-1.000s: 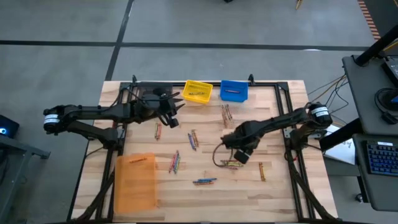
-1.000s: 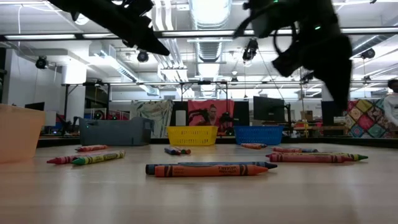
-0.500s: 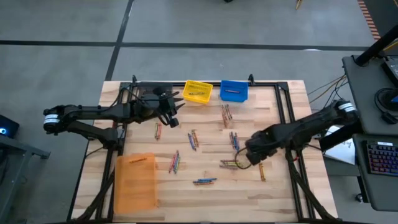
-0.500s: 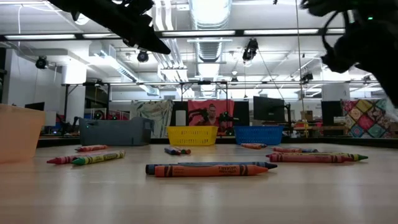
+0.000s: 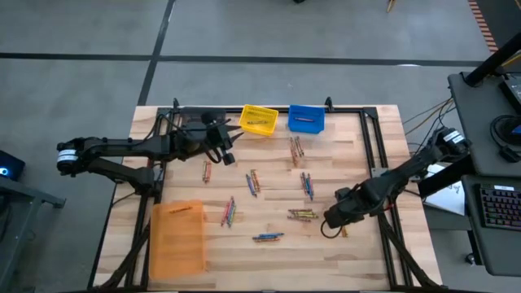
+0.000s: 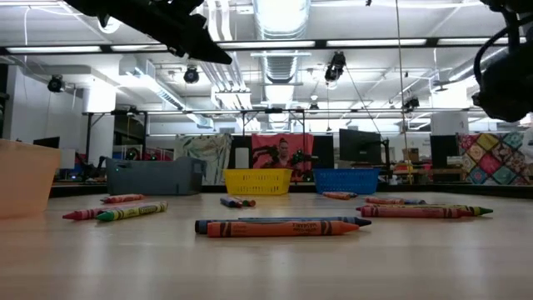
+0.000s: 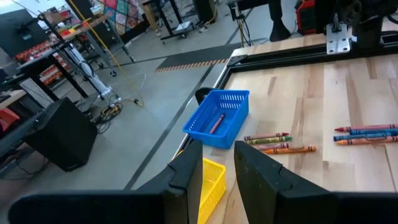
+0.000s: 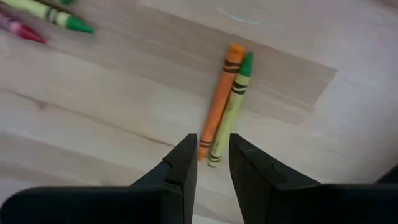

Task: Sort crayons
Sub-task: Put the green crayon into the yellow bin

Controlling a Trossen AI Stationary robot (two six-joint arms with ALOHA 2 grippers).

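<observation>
Wooden table (image 5: 358,138) carries the crayons in small scattered groups: one set (image 5: 296,150) near the blue bin (image 5: 307,119), one (image 5: 306,184) toward the middle right, one (image 5: 253,182) at the centre, one pair (image 5: 207,171) left of centre, one (image 5: 229,212) beside the orange bin (image 5: 177,238), a blue and orange pair (image 5: 268,237) near the front edge, and a bunch (image 5: 303,214) just left of the right gripper (image 5: 335,220). Right gripper sits low over the front right of the table; in its wrist view an orange crayon (image 8: 218,99) and a green crayon (image 8: 231,106) lie side by side, touching, on bare wood just ahead of its fingers (image 8: 177,171). Those fingers stand a narrow gap apart with nothing between them. Left gripper (image 5: 228,145) hangs above the back left of the table, near the yellow bin (image 5: 259,119); its fingers (image 7: 189,174) are likewise slightly parted and empty. The left wrist view shows one reddish crayon (image 7: 216,123) lying inside the blue bin, with more crayons (image 7: 278,142) on the wood just beyond it. Yellow bin holds at least one crayon, colour hard to make out. In the low view, the blue and orange pair (image 6: 279,226) lies nearest the camera, flat on the table.
</observation>
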